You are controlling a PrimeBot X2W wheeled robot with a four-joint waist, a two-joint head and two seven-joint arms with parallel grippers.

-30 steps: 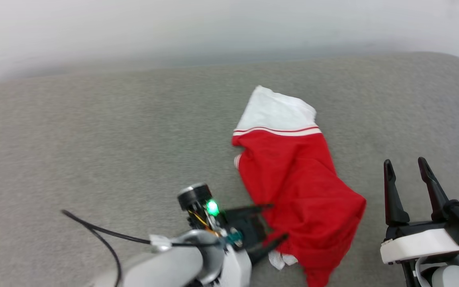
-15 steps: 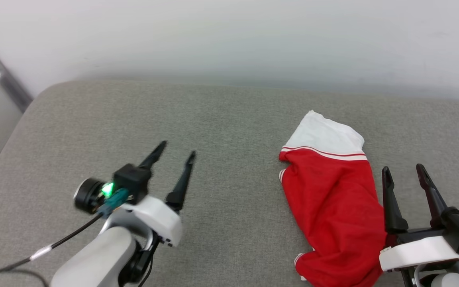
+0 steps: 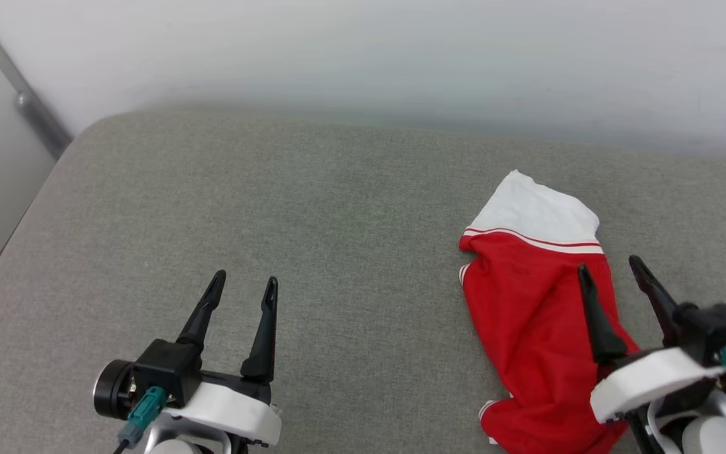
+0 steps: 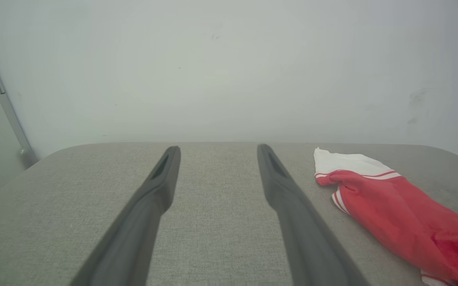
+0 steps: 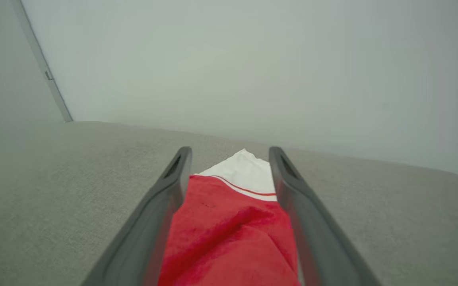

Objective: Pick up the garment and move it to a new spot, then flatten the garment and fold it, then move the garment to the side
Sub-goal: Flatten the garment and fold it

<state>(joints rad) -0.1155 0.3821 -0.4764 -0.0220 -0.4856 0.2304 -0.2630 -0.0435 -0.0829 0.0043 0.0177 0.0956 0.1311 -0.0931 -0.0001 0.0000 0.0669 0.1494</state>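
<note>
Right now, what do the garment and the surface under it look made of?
The garment: thin, soft, knit-like fabric, matte red with a white sleeve; it creases and drapes limply. The surface: grey woven upholstery, probably padded; coarse weave, rounded corner.

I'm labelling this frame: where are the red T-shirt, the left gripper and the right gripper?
red T-shirt [image 3: 530, 309]: head view, on its red body.
left gripper [image 3: 244, 282]: head view, midway between its open fingertips.
right gripper [image 3: 609, 265]: head view, midway between its open fingertips.
</note>
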